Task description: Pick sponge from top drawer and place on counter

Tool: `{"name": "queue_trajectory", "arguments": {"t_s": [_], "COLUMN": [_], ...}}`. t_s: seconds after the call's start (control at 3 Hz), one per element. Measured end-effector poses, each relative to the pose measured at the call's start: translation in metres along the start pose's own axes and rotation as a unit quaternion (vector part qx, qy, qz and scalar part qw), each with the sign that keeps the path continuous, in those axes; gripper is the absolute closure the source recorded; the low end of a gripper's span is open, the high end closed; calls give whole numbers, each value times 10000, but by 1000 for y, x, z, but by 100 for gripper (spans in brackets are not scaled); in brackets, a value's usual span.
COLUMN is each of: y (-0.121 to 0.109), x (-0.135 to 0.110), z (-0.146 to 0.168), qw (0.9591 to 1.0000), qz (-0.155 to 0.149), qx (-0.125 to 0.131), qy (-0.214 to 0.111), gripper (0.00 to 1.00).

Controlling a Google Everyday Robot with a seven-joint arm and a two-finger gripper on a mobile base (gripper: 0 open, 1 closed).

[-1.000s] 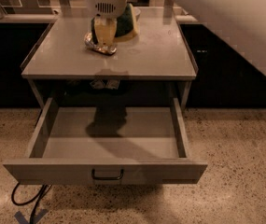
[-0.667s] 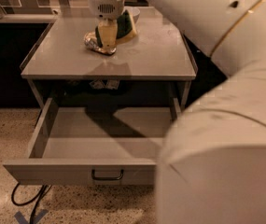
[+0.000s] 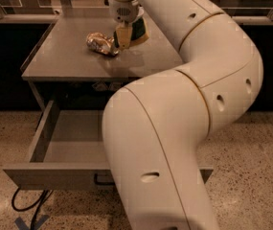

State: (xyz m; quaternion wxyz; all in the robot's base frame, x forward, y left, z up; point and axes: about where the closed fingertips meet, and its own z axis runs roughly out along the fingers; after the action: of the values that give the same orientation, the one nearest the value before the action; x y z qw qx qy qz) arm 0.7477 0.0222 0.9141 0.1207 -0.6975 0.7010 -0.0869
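Observation:
My gripper [image 3: 123, 37] hangs over the back of the counter [image 3: 64, 56], shut on the sponge [image 3: 139, 30]. The sponge is dark green over yellow and sits tilted at the gripper's right side, just above the counter top. The top drawer [image 3: 54, 175] is pulled open below the counter. The part of its floor that shows [image 3: 71, 145] holds nothing. My own arm [image 3: 174, 128] hides the drawer's right half and the right end of its handle [image 3: 101, 180].
A crushed gold-brown can [image 3: 100, 43] lies on the counter just left of the gripper. A pale ledge with glass panes [image 3: 16, 18] runs behind the counter. A black cable [image 3: 28, 205] lies on the speckled floor under the drawer's left corner.
My arm's elbow has swung into the foreground and now covers the drawer's right side. The gripper with the sponge has stayed beside the can over the counter.

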Motion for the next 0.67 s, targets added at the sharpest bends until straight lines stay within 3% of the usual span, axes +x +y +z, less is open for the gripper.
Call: {"name": "queue_trajectory", "arguments": {"t_s": [0.33,0.67], "y": [-17,-12], "x": [-11,-3], "z": [-9,-6], "qw": [9996,9991], "qz": [0,133], "qx": [234,183], "qy": [-179,-370], "gripper": [100,100]}}
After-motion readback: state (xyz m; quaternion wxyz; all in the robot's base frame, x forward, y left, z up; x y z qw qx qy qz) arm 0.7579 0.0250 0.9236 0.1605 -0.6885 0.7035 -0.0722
